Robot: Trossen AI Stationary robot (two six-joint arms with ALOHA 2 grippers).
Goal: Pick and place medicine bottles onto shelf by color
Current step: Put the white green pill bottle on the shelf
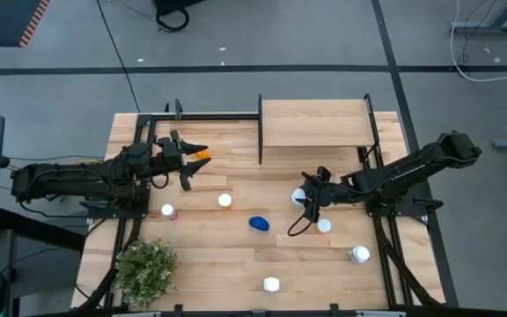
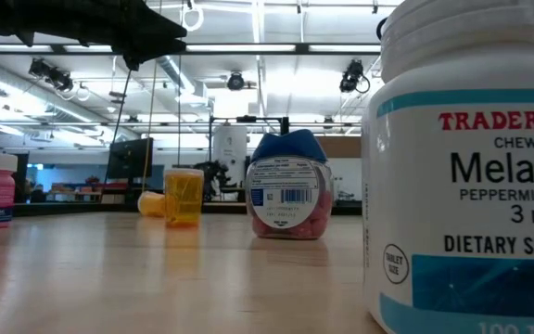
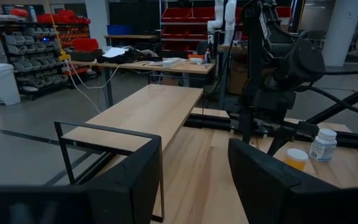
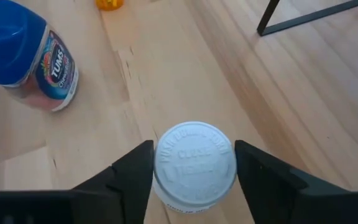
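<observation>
My right gripper (image 4: pixel 194 163) points down over a white bottle (image 1: pixel 299 195) in the middle right of the table and is shut on it. My left gripper (image 3: pixel 194 158) is open and holds nothing; it hovers raised (image 1: pixel 189 165) near the table's far left, facing the shelf (image 3: pixel 148 109). An orange bottle (image 1: pixel 200 157) lies on its side below it. The light-wood shelf (image 1: pixel 315 123) stands at the far edge. Standing loose on the table are an orange bottle with a white cap (image 1: pixel 224 201), a pinkish bottle (image 1: pixel 167 211), the blue bottle (image 1: pixel 259 224) and three white bottles (image 1: pixel 324 226), (image 1: pixel 360 255), (image 1: pixel 271 283). My right gripper has the white bottle pinched between its two fingers (image 4: pixel 135 171) at the level of the white cap (image 4: pixel 194 149). The fingers come from above, pointing down, one on each side. The bottle is upright; whether its base is on the table, the cap hides.
A green potted plant (image 1: pixel 145 269) stands at the near left corner. The shelf's black frame (image 1: pixel 260 132) rises beside its panel. In the low view a large white bottle (image 2: pixel 471 186) stands close to the camera, with the blue bottle (image 2: pixel 288 195) behind it.
</observation>
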